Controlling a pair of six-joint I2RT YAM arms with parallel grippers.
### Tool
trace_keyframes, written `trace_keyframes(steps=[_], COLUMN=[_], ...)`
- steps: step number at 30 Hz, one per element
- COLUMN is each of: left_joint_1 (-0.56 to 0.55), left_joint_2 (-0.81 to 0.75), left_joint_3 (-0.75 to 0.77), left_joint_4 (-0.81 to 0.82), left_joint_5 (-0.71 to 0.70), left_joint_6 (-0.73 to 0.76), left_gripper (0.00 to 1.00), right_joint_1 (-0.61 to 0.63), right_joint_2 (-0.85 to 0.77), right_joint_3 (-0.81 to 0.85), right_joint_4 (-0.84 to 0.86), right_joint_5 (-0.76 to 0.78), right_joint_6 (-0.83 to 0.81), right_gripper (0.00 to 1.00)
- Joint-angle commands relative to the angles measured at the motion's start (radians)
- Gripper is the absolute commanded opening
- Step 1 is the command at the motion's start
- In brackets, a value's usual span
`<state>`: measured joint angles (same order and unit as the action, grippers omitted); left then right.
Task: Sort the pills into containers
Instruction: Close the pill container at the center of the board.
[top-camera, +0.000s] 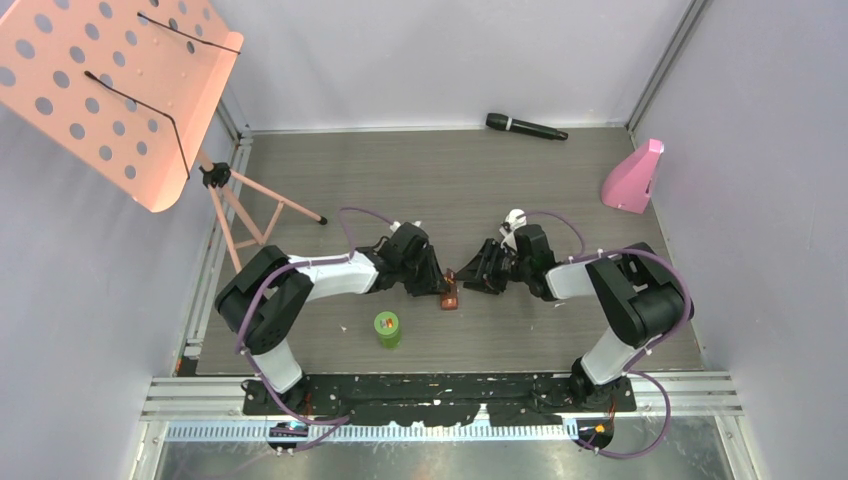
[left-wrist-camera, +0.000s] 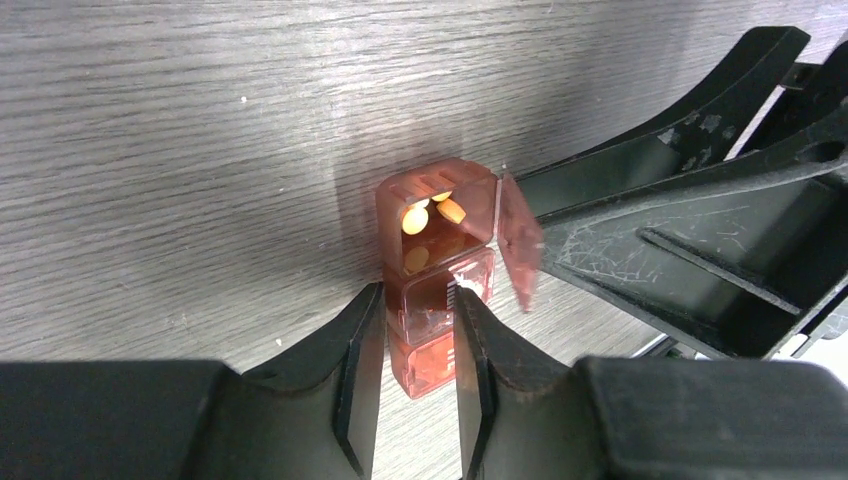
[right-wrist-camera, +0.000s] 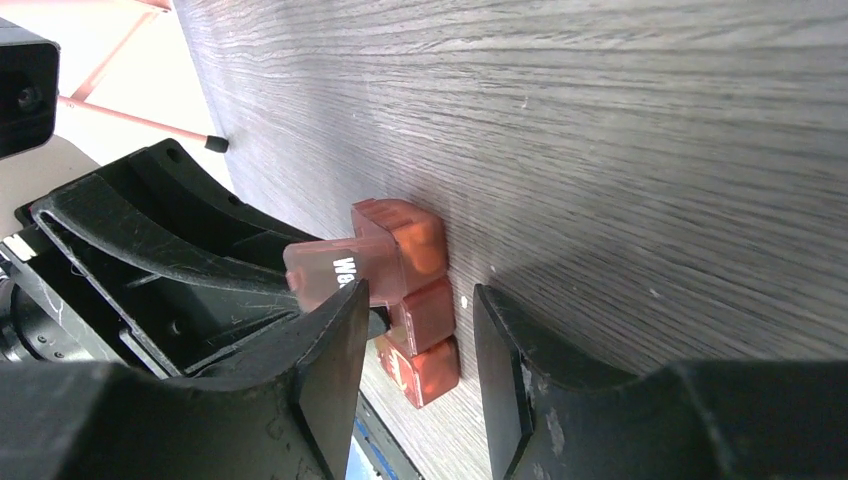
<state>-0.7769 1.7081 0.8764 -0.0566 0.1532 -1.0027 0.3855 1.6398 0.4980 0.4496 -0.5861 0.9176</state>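
A small orange-brown translucent case (left-wrist-camera: 437, 188) of three compartments lies on the grey wood table, between the two arms (top-camera: 450, 296). My left gripper (left-wrist-camera: 420, 300) is shut on its middle compartment. The far compartment stands open, its lid (left-wrist-camera: 515, 240) flipped to the right, with yellow pills (left-wrist-camera: 415, 220) inside. My right gripper (right-wrist-camera: 422, 300) is open and straddles the case (right-wrist-camera: 420, 240) from the other side, one finger close to the raised lid (right-wrist-camera: 325, 272). A green-lidded bottle (top-camera: 387, 328) stands in front of the left arm.
A black microphone (top-camera: 525, 127) lies at the back wall. A pink wedge-shaped object (top-camera: 633, 178) stands at the back right. An orange perforated music stand (top-camera: 110, 90) on a tripod (top-camera: 255, 210) rises at the left.
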Motion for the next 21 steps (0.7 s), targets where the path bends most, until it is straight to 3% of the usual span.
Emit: trace_keyframes(steps=[1,8,15,21], left_joint_1=[-0.005,-0.028,-0.044,-0.044], left_joint_2=[0.051,0.023,0.002,0.016], left_joint_3=[-0.074,-0.141,-0.160,-0.154], left_joint_4=[-0.058,0.124,0.144,0.133], left_joint_5=[-0.109,-0.146,-0.200,-0.189], left_joint_6=[0.078,0.143,0.164,0.154], left_gripper=[0.30,0.33,0.32,0.30], right_joint_1=[0.023,0.038,0.052,0.063], right_joint_2=[0.029,0.040,0.038,0.034], right_joint_3=[0.032,0.043,0.066,0.138], right_joint_4=[0.005,-0.045,-0.137,-0.336], right_joint_5=[-0.013,0.039,0.110,0.224], right_joint_6=[-0.012,0.048,0.059,-0.032], right_gripper=[0.51,0.51,0.50,0.45])
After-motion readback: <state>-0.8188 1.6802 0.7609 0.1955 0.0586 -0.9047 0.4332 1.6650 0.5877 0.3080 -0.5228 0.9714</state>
